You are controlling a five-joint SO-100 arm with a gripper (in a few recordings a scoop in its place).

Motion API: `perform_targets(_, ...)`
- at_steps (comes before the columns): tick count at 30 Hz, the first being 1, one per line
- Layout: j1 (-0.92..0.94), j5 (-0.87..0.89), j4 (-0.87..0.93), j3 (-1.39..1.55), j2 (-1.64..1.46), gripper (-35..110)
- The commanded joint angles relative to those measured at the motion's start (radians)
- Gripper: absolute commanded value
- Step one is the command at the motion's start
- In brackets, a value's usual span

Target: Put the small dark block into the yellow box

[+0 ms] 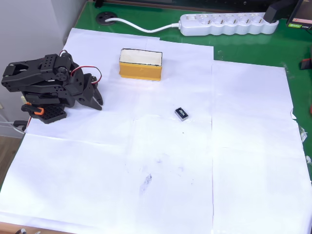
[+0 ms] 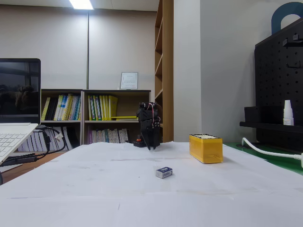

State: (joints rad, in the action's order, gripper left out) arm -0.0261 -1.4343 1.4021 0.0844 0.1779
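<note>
Arm folded at rest, block untouched on the paper, box waiting behind it.

In the overhead view the small dark block (image 1: 182,113) lay flat on the white paper (image 1: 161,185), well apart from the gripper (image 1: 95,99), whose dark fingers pointed down and right beside the folded arm, pressed together and holding nothing. The yellow box (image 1: 140,64) stood up-picture and left of the block, open side up. In the fixed view the block (image 2: 164,172) sat nearest the camera, low and squat, with the box (image 2: 205,148) behind it to the right and the gripper (image 2: 151,140) hanging tip-down at the far edge. The block looked rigid and light, probably smooth-sided; a pinch across its narrower sides, low and centred, seemed the safest hold, since so small a piece could skid or tip away.
</note>
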Motion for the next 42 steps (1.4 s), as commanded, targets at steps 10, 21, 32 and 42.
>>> perform_targets(10,0.0,0.012,0.08,0.02,0.012,0)
perform_targets(21,0.0,0.012,0.08,0.02,0.012,0)
perform_targets(32,-0.035,0.012,0.08,0.02,0.012,0)
perform_targets(42,-0.029,0.023,-0.069,0.069,-0.186,1)
